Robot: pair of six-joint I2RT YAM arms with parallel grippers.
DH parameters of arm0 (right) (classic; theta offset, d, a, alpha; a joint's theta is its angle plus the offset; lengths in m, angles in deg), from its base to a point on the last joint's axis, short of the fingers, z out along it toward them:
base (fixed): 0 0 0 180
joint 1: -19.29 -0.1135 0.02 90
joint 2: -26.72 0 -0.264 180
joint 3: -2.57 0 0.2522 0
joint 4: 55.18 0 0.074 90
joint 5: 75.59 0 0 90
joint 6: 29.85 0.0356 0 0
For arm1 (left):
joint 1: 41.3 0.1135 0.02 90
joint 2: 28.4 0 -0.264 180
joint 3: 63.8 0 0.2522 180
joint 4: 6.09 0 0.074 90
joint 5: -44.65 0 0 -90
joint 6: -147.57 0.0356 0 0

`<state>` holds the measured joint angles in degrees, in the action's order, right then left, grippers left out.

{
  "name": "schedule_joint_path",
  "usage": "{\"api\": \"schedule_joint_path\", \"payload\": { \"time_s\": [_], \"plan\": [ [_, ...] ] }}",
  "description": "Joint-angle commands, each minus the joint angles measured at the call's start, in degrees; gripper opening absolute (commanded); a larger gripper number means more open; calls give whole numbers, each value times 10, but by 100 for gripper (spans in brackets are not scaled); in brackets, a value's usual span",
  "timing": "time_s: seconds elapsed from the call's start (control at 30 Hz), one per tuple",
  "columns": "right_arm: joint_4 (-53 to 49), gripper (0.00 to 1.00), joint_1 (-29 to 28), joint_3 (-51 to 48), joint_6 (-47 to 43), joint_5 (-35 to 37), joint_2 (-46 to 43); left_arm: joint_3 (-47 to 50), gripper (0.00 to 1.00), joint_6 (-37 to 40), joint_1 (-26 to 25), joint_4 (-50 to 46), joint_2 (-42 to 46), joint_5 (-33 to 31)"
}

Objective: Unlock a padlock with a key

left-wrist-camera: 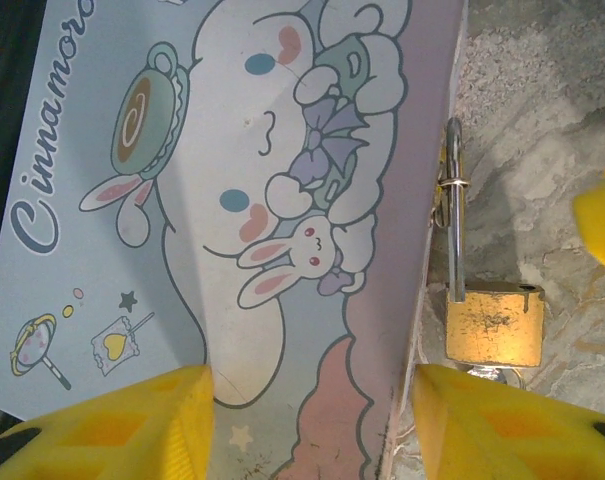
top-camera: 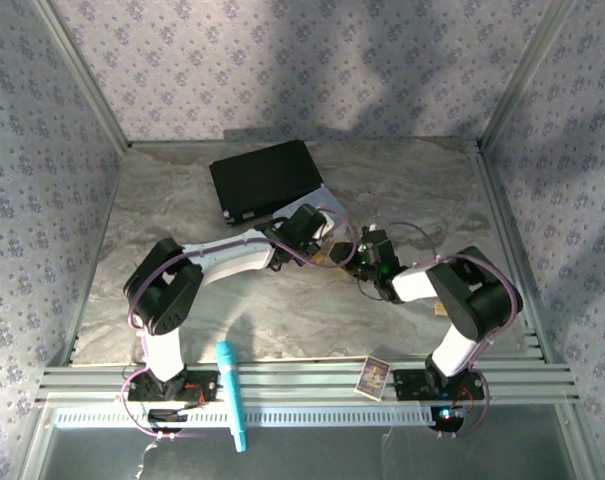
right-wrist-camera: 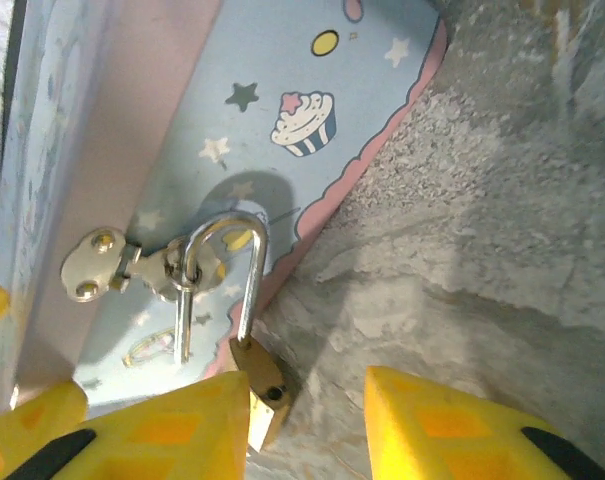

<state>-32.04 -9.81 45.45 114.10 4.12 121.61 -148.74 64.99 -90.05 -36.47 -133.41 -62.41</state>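
The brass padlock (left-wrist-camera: 494, 322) lies on the marble table beside the pastel tin box (left-wrist-camera: 232, 200), its thin shackle (right-wrist-camera: 244, 270) hooked through the tin's hasp (right-wrist-camera: 102, 265). One shackle leg sits in the body (right-wrist-camera: 260, 378); the other hangs free, and an empty hole shows in the body's top. A small silvery bit (left-wrist-camera: 487, 375) pokes out under the body; it looks like the key. My left gripper (left-wrist-camera: 312, 430) is open astride the tin's edge. My right gripper (right-wrist-camera: 307, 430) is open, and its left finger (right-wrist-camera: 172, 430) is just short of the padlock body.
Both arms meet at mid-table, left gripper (top-camera: 317, 240) facing right gripper (top-camera: 359, 258). A black case (top-camera: 264, 178) lies behind them. A teal marker-like stick (top-camera: 230, 392) and a small printed card (top-camera: 372, 375) rest on the front rail. Bare marble (top-camera: 282, 320) lies in front.
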Motion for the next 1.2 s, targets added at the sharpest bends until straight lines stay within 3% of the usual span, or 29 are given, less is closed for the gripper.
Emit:
{"api": "schedule_joint_path", "payload": {
  "time_s": [0.0, 0.1, 0.37, 0.77, 1.17],
  "plan": [
    [-71, 47, -4, -12, -82, 13, -18, 17, 54, -34, 8, -106, -31, 94],
    [-82, 56, -25, 3, -105, 10, -13, 19, 54, -42, 16, -99, -24, 121],
    [-76, 54, -72, 39, -100, 43, 14, 18, 54, -41, 19, -98, -23, 130],
    [-177, 54, -163, 108, -147, 238, 47, 31, 54, -41, 29, -95, -16, 136],
    [-154, 53, -220, 115, -147, 334, 104, 32, 54, -45, 36, -92, -17, 149]
  ]
}}
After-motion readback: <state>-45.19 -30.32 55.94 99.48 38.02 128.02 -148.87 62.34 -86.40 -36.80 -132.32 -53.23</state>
